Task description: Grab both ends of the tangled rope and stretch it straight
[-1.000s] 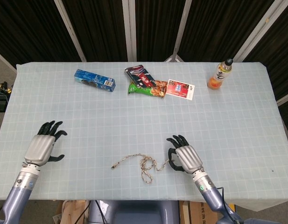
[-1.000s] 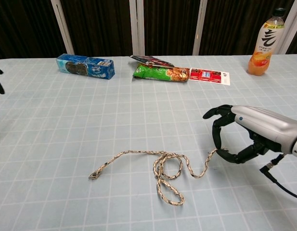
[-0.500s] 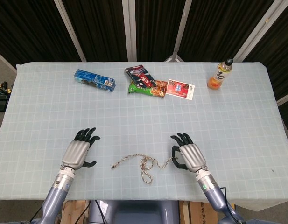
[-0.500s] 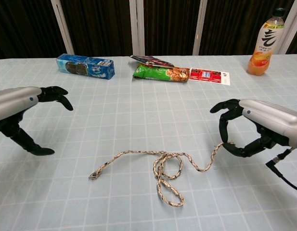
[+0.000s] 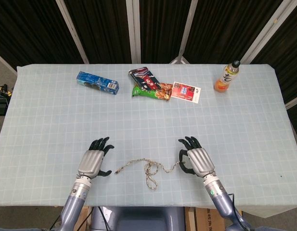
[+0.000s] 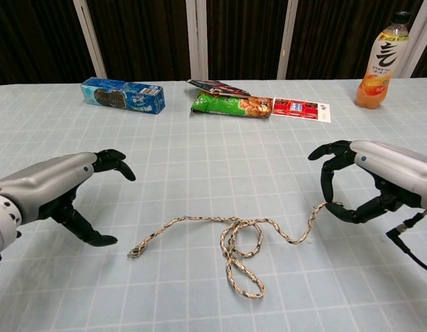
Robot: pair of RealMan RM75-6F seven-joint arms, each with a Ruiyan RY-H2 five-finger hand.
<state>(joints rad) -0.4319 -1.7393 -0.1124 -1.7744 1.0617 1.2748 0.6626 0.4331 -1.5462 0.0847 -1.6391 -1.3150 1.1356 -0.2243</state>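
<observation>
Along the tabletop's (image 5: 264, 139) far edge sit a blue cookie box (image 5: 97, 82), snack packets (image 5: 149, 85) and a juice bottle (image 5: 226, 77). Near the front edge, the left hand (image 6: 57, 194) hovers with fingers apart by the tangled rope (image 6: 230, 242); the right hand (image 6: 369, 183) pinches its right end.

Left robot hand (image 5: 94, 162) moved in beside rope (image 6: 230, 243) end, fingers apart.

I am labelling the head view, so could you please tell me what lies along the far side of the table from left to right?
Blue biscuit box → dark snack packet → red-and-white card → orange drink bottle.
</observation>
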